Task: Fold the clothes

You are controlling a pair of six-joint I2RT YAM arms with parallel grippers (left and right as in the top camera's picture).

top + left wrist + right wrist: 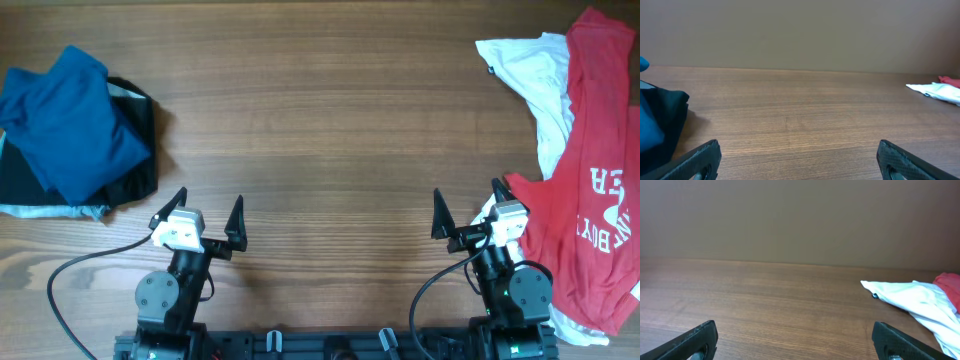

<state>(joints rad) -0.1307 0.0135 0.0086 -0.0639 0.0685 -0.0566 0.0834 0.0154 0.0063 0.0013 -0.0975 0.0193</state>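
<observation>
My left gripper (209,200) and right gripper (467,195), both jaws apart, red T-shirt (590,190) over white T-shirt (535,70) at right edge, blue garments (70,125) at left edge, bare table (320,120) between.

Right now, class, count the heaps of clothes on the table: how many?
2. The blue-and-black heap lies on the left side; the red-and-white heap lies on the right side. Each may hide further garments underneath.

Both arms low, side by side, left gripper (211,194) and right gripper (466,188) forward, jaws wide apart
</observation>
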